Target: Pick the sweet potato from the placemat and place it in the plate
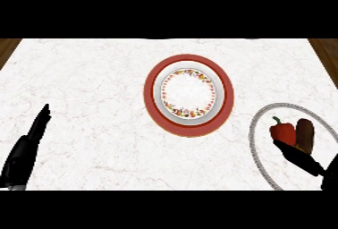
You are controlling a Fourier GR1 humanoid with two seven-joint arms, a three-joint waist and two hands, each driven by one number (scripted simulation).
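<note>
A brown sweet potato (306, 133) lies on a round white placemat (264, 147) with a grey patterned rim at the right edge. A red bell pepper (282, 133) sits just left of it, touching it. My right hand (300, 157) comes in from the lower right, fingers stretched out straight, their tips just below the pepper and the sweet potato, holding nothing. The plate (189, 93), white with a floral ring and a wide red rim, stands at the centre, up and left of the placemat. My left hand (23, 152) rests open at the lower left, fingers pointing up.
The counter top (86, 89) is white marble, with brown wood showing at the far left and far right top corners. Part of the placemat runs out of view on the right.
</note>
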